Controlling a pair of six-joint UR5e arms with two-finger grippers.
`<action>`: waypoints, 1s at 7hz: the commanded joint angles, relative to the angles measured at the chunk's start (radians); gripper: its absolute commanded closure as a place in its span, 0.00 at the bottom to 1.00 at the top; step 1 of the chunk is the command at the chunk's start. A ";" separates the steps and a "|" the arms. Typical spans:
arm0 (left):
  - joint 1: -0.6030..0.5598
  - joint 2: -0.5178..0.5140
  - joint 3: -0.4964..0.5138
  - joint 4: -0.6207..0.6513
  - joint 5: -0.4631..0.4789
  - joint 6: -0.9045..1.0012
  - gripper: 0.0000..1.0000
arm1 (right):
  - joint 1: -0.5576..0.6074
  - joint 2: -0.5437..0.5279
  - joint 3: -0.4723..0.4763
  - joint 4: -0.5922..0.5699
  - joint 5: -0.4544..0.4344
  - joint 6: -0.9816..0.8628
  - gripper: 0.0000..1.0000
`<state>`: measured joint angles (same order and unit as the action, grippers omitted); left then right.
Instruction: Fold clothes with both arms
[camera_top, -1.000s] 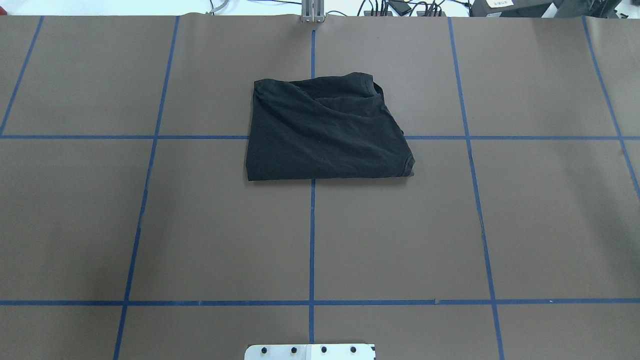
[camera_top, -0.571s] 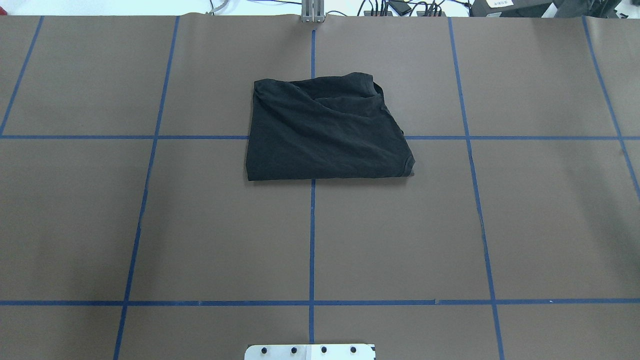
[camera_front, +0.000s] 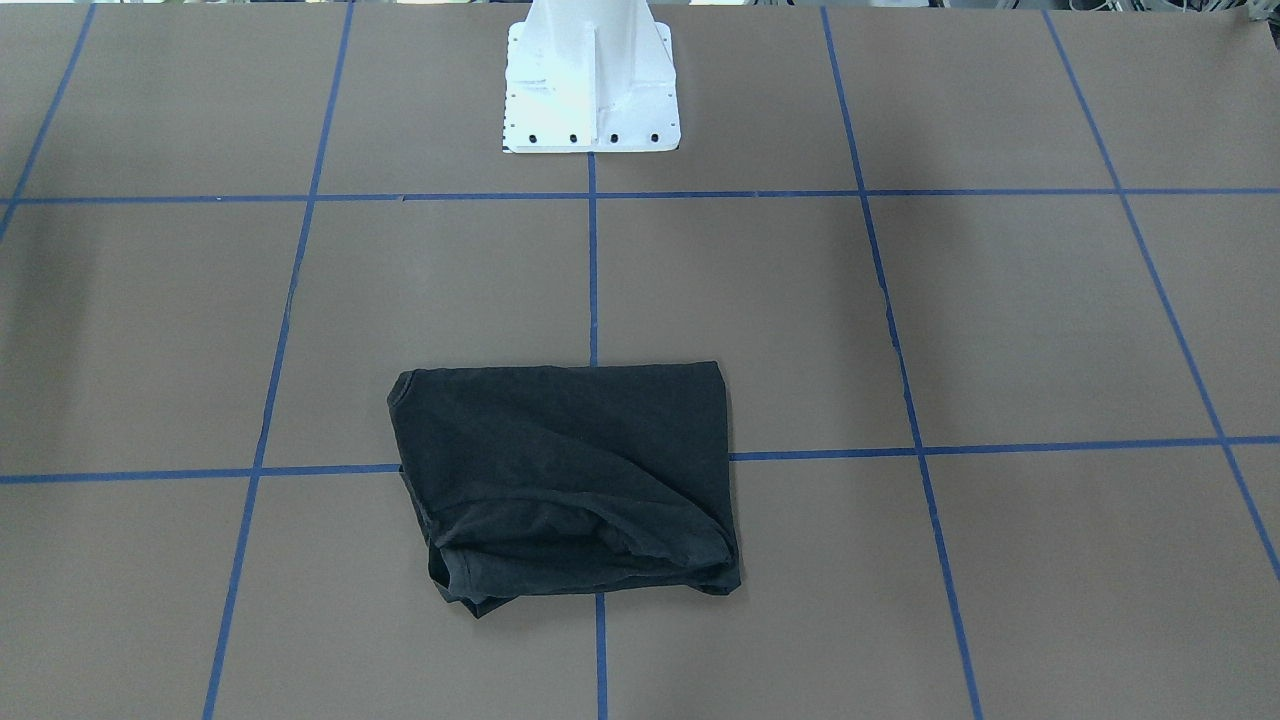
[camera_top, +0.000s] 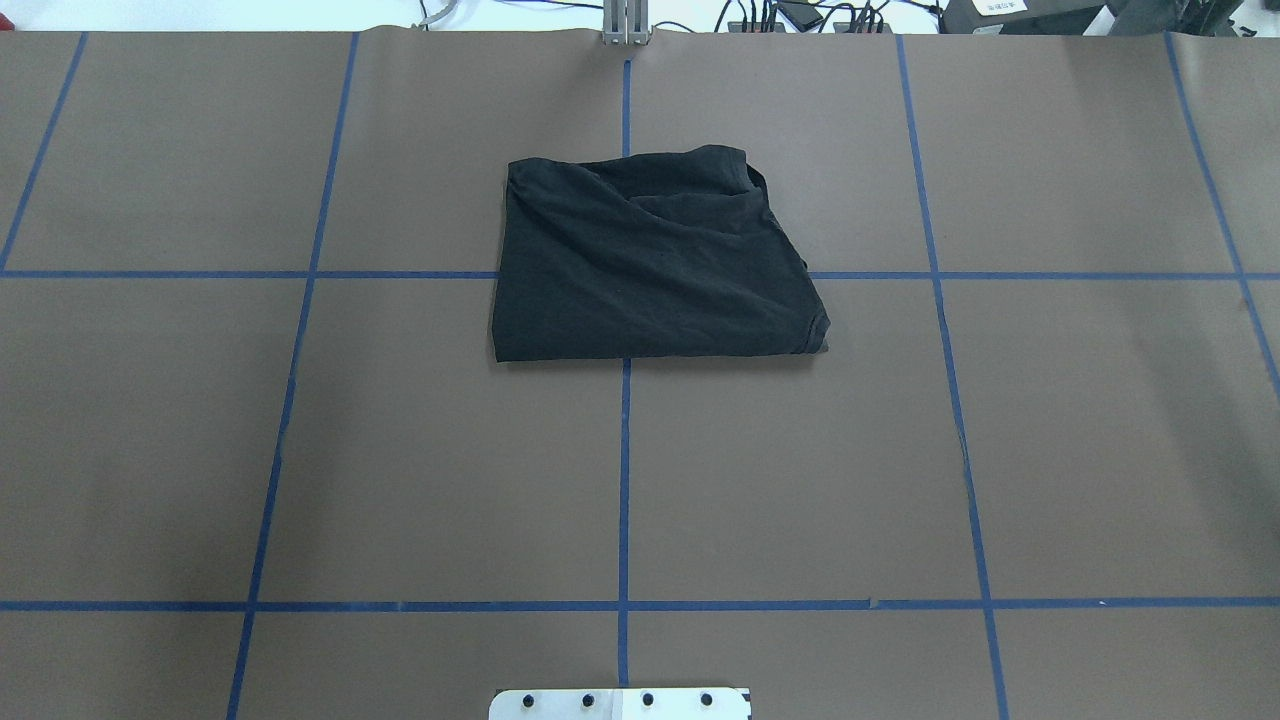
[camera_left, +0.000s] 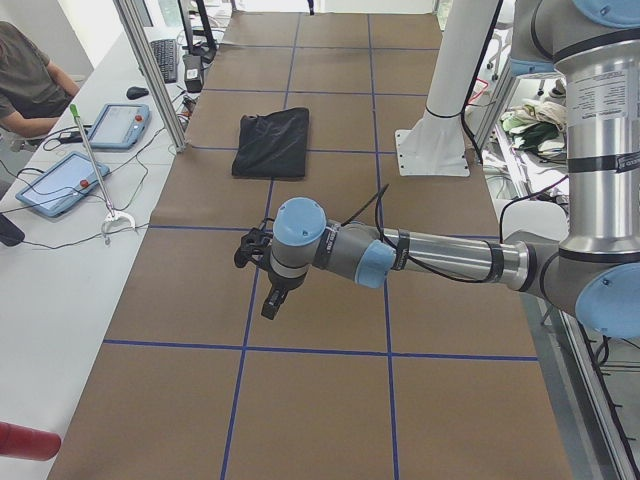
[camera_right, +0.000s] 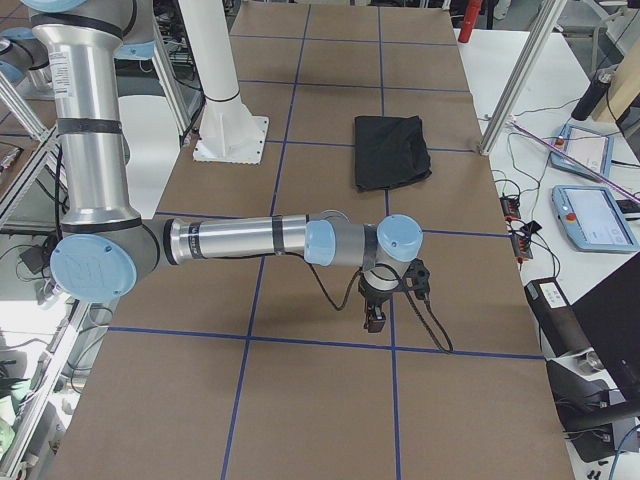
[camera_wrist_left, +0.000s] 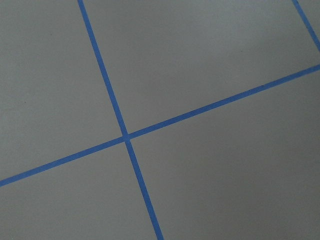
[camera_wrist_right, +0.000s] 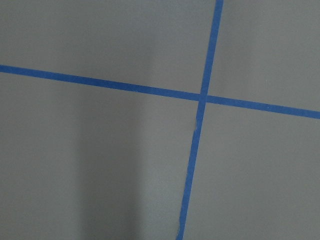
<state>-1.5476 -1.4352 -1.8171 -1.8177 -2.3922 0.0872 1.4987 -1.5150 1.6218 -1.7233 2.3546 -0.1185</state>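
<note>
The black T-shirt (camera_top: 650, 265) lies folded into a rough rectangle on the brown table, at the centre toward the far side. It also shows in the front view (camera_front: 560, 480), the left view (camera_left: 272, 143) and the right view (camera_right: 390, 150). Its logo is hidden. My left gripper (camera_left: 268, 303) hangs over bare table far from the shirt, toward the table's left end. My right gripper (camera_right: 375, 318) hangs over bare table toward the right end. Both show only in the side views, and both are open. Both wrist views show only table and blue tape.
Blue tape lines (camera_top: 624, 480) divide the brown table into squares. The white base plate (camera_front: 590, 80) stands at the robot's edge. An operator (camera_left: 25, 75) sits beside control tablets (camera_left: 60, 185) along the far side bench, and more tablets (camera_right: 590, 215) lie there.
</note>
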 joint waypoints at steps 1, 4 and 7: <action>-0.002 0.001 -0.011 0.000 0.001 -0.003 0.00 | 0.000 -0.004 0.001 -0.001 0.031 0.004 0.00; 0.000 -0.004 -0.011 -0.009 -0.010 0.008 0.00 | 0.000 -0.007 0.035 -0.001 0.040 0.005 0.00; 0.000 -0.001 -0.019 -0.009 -0.010 -0.001 0.00 | 0.000 -0.025 0.027 -0.001 0.101 0.003 0.00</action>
<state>-1.5488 -1.4345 -1.8443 -1.8261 -2.3949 0.0871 1.4987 -1.5309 1.6550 -1.7246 2.4351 -0.1149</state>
